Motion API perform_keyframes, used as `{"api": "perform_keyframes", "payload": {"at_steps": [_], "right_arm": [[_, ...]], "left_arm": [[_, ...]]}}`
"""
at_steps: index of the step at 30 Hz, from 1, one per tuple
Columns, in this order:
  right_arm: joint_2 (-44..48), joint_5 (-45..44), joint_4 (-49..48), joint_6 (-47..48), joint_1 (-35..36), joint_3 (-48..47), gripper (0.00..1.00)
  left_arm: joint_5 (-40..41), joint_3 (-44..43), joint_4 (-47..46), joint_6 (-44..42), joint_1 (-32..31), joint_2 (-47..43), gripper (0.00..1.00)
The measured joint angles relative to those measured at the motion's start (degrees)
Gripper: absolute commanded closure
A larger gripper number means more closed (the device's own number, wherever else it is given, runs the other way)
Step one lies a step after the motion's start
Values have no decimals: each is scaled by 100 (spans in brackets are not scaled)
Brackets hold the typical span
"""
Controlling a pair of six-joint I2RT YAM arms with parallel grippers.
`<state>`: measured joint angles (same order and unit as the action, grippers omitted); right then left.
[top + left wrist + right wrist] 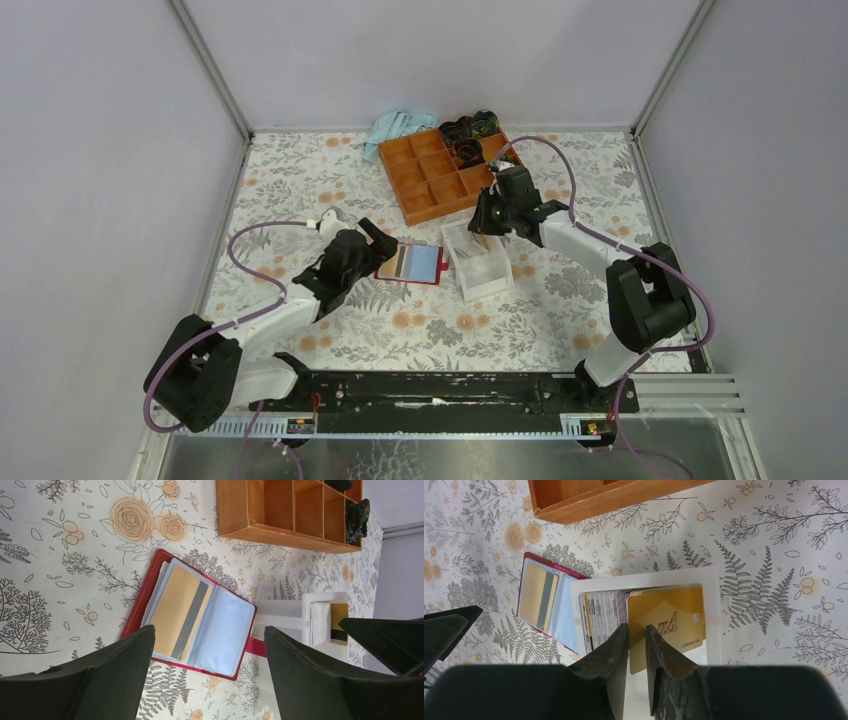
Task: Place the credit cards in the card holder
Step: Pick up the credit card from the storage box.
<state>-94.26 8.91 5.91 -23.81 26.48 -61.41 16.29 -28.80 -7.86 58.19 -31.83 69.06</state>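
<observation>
The dark-red card holder [410,262] lies open on the table, with a tan-gold card [177,610] in its left clear pocket. My left gripper [380,243] hovers over its left end, open and empty [209,632]. The whitish clear box [497,285] stands just right of the holder with a stack of credit cards [604,612] on edge inside. My right gripper [487,222] reaches into the box. Its jaws are nearly together [636,627] around the left edge of a leaning gold card [674,620].
The orange compartment tray [430,185] sits behind the box, with dark items [468,130] in its far cells. A light blue cloth [395,128] lies at the back. The holder's snap tab [257,647] points toward the box. Grey walls enclose the floral table.
</observation>
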Motion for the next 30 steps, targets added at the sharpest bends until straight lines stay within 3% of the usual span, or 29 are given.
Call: {"api": "perform_keyframes", "payload": {"at_steps": [17,22,30], "right_arm": [[151,-619,599,308,2,-157,88],[151,-1001,916,476,39,-372,100],[153,-1471,1239,717,146,-807,100]], "left_arm": [[0,0,0,22,0,44,13],[0,-31,-7,28,0,85,13],[-2,-55,-13,44,0,142,13]]}}
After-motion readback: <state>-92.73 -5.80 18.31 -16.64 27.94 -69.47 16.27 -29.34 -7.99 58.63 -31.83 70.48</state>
